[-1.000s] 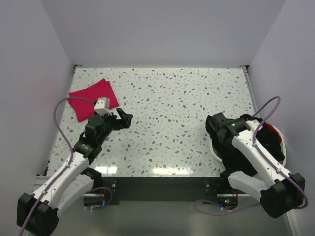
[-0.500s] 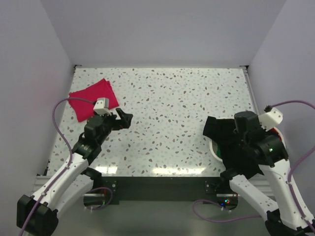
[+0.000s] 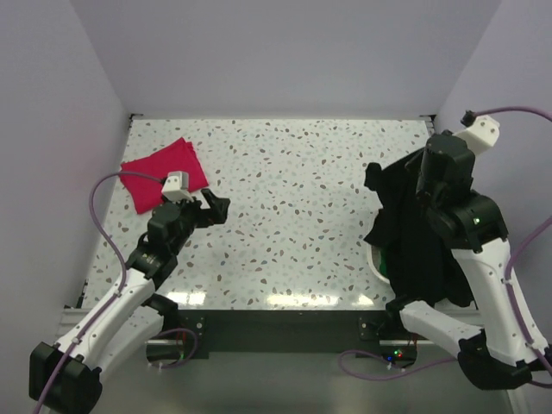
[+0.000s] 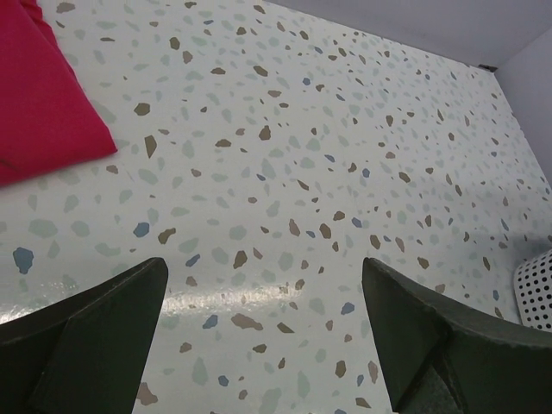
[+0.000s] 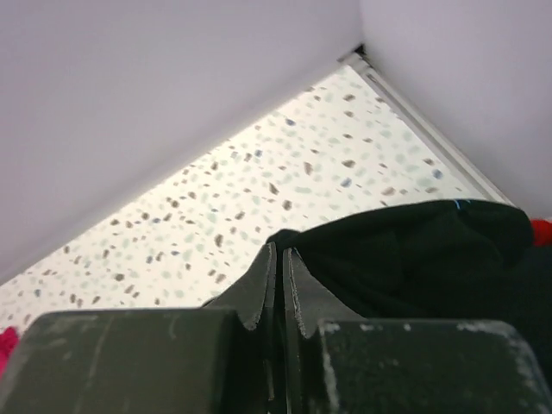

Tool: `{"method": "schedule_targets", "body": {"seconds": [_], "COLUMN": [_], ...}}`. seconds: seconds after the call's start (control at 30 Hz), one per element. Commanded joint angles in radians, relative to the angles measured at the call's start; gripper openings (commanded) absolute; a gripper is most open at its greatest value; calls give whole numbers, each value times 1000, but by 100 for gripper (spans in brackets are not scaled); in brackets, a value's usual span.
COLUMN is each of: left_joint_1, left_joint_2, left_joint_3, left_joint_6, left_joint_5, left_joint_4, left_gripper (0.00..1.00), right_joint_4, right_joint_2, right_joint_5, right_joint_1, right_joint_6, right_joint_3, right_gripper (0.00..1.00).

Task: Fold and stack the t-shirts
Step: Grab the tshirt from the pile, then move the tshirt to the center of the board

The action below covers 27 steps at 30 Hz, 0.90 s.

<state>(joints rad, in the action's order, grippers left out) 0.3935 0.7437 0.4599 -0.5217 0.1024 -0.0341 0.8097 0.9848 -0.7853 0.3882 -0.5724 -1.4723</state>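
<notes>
A magenta-pink t-shirt (image 3: 161, 173), folded to a small rectangle, lies at the table's far left; its edge shows in the left wrist view (image 4: 43, 103). My left gripper (image 3: 216, 208) hovers open and empty just right of it, fingers (image 4: 95, 332) wide apart. My right gripper (image 3: 377, 175) is raised high at the right and shut on a large black t-shirt (image 3: 412, 233), which hangs down from it over a white basket (image 3: 377, 264). In the right wrist view the black cloth (image 5: 414, 259) is pinched between the closed fingertips (image 5: 297, 289). A bit of red cloth (image 5: 542, 231) shows at the right edge.
The speckled table (image 3: 293, 198) is walled by white panels at the back and both sides. The white perforated basket's corner shows in the left wrist view (image 4: 536, 289). Purple cables loop from both arms.
My right arm has lifted up and back from the basket, pulling the black t-shirt out so it hangs from the gripper. The left arm has barely moved.
</notes>
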Motion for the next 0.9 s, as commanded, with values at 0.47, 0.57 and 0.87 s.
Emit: {"method": "schedule_targets", "body": {"seconds": [0.47,0.57,0.87], "left_joint_1": [1,2,2], "left_joint_2": [-152,-142,-185], "left_joint_3": [-63,-55,-56], "left_joint_6": [114,115,108], "left_joint_5": [111,89,39], "left_joint_4": [-24,-15,-45], "left_gripper": [100,100,100], "right_joint_4": [-503,-506,-566], "right_joint_2": [636,672,462], "right_joint_5": [826,914,985], "right_joint_1": [38,47,57], "right_joint_6": [164,135,51], "right_joint_3": [-701,-772,-381], "right_gripper": [0,0,0]}}
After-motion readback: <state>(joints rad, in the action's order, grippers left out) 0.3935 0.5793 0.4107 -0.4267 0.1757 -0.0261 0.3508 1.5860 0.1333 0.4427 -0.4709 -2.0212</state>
